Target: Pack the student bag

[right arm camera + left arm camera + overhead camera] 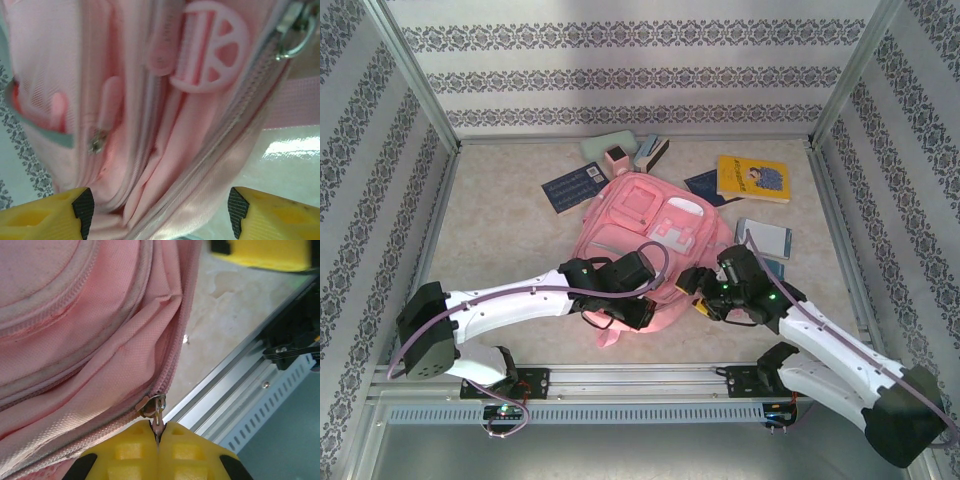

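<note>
Left arm (510, 298): white link slopes from the low near-left shoulder block up and right toward the table's middle.
Left wrist: dark housing bent downward at the end of the link, with a cable looping over it.
Left gripper (158, 432): closed, its yellow fingers (190, 455) pressed together and pinching a metal zipper pull (159, 416) at their tips.
Right arm (840, 355): rises from the near-right corner and angles left toward the middle.
Right wrist: dark, with green lights showing, level with the left wrist.
Right gripper (159, 210): jaws spread wide, its yellow fingers (45, 212) at opposite sides of the view, clamping nothing.
</note>
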Tool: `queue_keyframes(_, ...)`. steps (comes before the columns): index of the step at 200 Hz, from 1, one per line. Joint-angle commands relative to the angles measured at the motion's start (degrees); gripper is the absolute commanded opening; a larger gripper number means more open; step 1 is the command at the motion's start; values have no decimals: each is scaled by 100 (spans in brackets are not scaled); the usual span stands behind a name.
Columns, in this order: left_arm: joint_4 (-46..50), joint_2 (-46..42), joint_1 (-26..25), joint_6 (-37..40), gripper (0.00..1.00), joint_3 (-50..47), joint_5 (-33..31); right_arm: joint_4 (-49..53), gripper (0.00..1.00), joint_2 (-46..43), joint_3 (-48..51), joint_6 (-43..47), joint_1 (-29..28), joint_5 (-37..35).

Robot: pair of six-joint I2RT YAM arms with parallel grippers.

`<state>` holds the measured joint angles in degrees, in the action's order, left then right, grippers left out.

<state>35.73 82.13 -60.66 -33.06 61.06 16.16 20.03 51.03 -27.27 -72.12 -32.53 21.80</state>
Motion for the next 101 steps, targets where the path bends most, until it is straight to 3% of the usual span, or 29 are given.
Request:
queue_keyframes(1, -470, -2, -24, 176, 0, 242, 184, -896, 69, 216, 250, -359, -110, 63)
queue_keyframes(14, -464, 5, -33, 193, 0, 257, 226, -820, 60, 377, 149, -206, -142, -112)
queue_keyframes(46, -277, -12, -38, 263, 0, 243, 193, -568, 15, 497, 52, 34, -102, -422)
queue_keyframes(60, -61, -15, -33, 321, 0, 229, 47, -308, 1, 445, 17, 138, 17, -518)
queue_keyframes(101, 330, -174, 19, 370, 0, -84, -292, 47, 0, 272, 79, 418, 662, -360)
